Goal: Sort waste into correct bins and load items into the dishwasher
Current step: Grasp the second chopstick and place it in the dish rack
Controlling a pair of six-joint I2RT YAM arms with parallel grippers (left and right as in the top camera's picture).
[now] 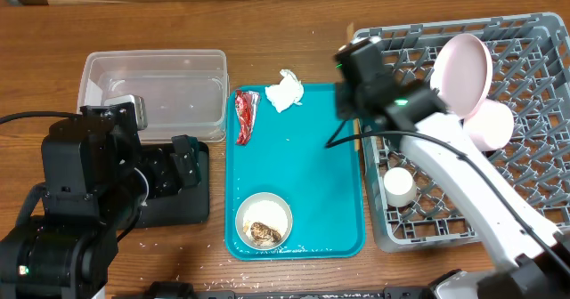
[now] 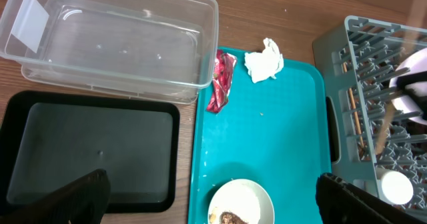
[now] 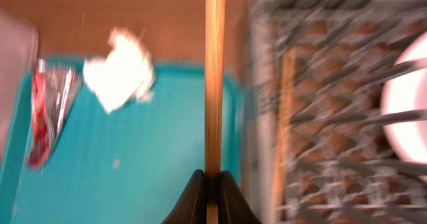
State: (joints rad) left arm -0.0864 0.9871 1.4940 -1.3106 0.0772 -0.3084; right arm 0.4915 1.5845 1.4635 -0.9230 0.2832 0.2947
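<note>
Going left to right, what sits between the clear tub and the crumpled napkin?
The red wrapper, lying at the teal tray's left edge, close beside the clear tub and left of the napkin. The left wrist view shows it best.

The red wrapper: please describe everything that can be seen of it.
The red wrapper is a crinkled, shiny, elongated strip, plastic or foil by its look. It lies flat along the left rim of the teal tray, near the far corner, beside the clear tub and apart from the white napkin. No gripper touches it.

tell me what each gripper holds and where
The right gripper pinches a wooden chopstick near its middle, its shaft sticking out ahead; the left gripper is open, empty.
</note>
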